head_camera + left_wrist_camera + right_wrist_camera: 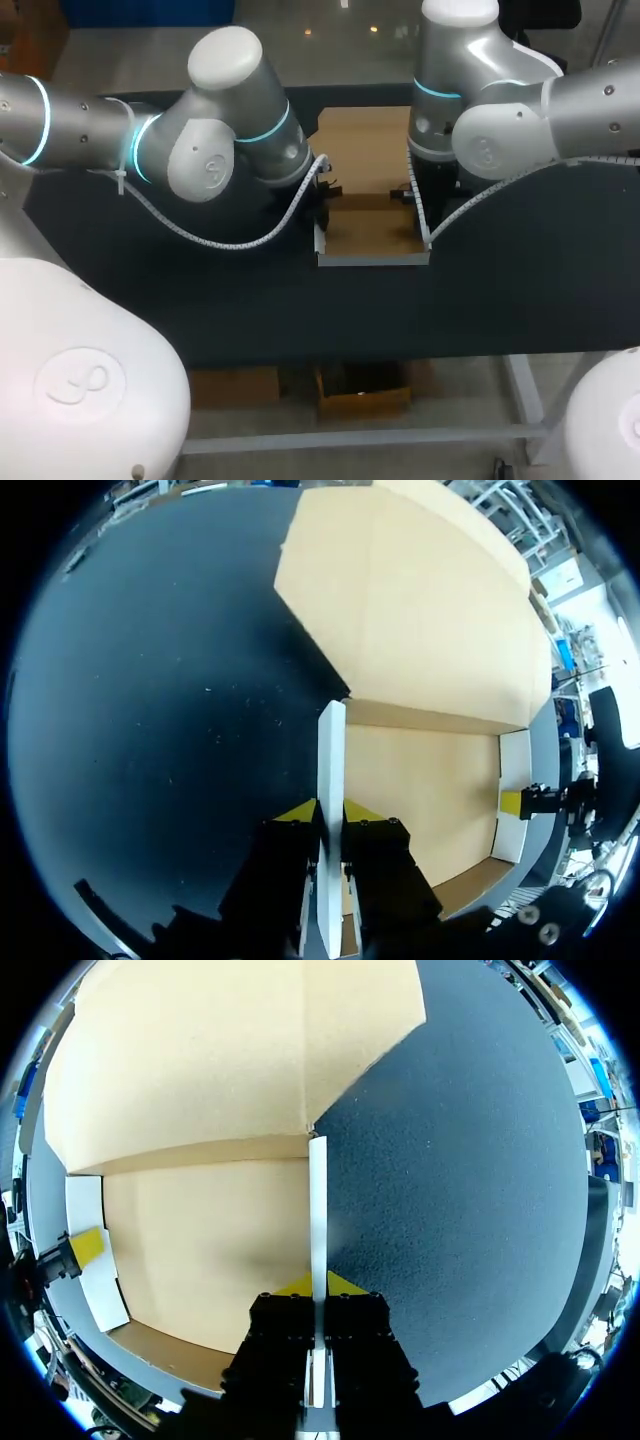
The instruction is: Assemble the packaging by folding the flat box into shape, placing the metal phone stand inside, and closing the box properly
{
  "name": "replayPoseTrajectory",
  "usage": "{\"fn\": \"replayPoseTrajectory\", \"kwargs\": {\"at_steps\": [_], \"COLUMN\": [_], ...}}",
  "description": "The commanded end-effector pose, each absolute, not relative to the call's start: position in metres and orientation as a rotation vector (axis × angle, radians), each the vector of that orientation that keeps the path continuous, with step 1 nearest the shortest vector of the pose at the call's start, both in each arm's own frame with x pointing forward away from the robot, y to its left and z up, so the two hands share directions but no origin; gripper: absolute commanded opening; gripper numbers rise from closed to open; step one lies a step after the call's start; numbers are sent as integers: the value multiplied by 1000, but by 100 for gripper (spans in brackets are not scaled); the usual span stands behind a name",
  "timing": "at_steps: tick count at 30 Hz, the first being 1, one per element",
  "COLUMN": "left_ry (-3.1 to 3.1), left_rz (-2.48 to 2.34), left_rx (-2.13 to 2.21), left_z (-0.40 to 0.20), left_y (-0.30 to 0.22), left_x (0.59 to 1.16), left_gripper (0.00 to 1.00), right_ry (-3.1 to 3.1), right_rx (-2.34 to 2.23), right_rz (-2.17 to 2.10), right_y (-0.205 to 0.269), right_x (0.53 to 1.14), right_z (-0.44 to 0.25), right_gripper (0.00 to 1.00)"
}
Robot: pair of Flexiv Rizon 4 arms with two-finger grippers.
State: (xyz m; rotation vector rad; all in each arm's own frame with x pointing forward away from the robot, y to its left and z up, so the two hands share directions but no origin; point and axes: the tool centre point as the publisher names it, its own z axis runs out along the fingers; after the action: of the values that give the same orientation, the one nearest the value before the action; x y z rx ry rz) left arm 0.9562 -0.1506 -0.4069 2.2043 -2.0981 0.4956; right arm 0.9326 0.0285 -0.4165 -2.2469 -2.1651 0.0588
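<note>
brown cardboard box [370, 228], part-folded, sits at the middle of the dark counter [150, 290]. its floor lies flat. the left side wall [331, 750], right side wall [318, 1200] and front wall [372, 260] stand upright, white on their outer faces. the lid flap [365, 150] is raised off the counter beyond the floor, leaning back from the top of the upright rear wall, its outer corners cut at a slant.

left tool [322, 810]: fingers narrow, pinching the left side wall from both faces over its top edge. right tool [318, 1282]: fingers narrow, pinching the right side wall in the same way. in the left wrist view one yellow tip of the right tool shows across the box floor, at the opposite wall.

both arms come in from the sides, with their wrists standing over the two walls. dark counter surface runs outward from each side wall, and forward from the front wall to the near counter edge. the lid flap's far edge lies close to the far counter edge.
</note>
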Motion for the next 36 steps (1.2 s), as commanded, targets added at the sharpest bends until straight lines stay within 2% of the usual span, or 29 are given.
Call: {"fn": "replayPoseTrajectory", "kwargs": {"at_steps": [1,23,25,26,30,31,34,36], "left_ry": [-2179,-2182,-2181,-2181,-2179,-2179,-2186,-2191], "left_rz": [292,157,154,149,152,154,160,166], "left_rx": [2330,2268,2269,2273,2285,2287,2288,2289], "left_z": [-413,-418,-419,-419,-421,-421,-421,-421], "left_y": [-152,-140,-139,-139,-137,-137,-136,-136], "left_x": [957,952,952,952,952,952,952,951], "left_gripper": [12,8,6,0,0,0,0,0], "right_ry": [-2165,-2165,-2165,-2165,-2165,-2165,-2165,-2165], "right_rx": [-2246,-2246,-2246,-2246,-2246,-2246,-2246,-2246], "right_rz": [64,64,64,64,64,64,64,64], "right_y": [29,29,29,29,29,29,29,29], "right_x": [933,933,933,933,933,933,933,933], "right_z": [-417,-417,-417,-417,-417,-417,-417,-417], "right_gripper": [0,0,0,0,0,2,19,26]}}
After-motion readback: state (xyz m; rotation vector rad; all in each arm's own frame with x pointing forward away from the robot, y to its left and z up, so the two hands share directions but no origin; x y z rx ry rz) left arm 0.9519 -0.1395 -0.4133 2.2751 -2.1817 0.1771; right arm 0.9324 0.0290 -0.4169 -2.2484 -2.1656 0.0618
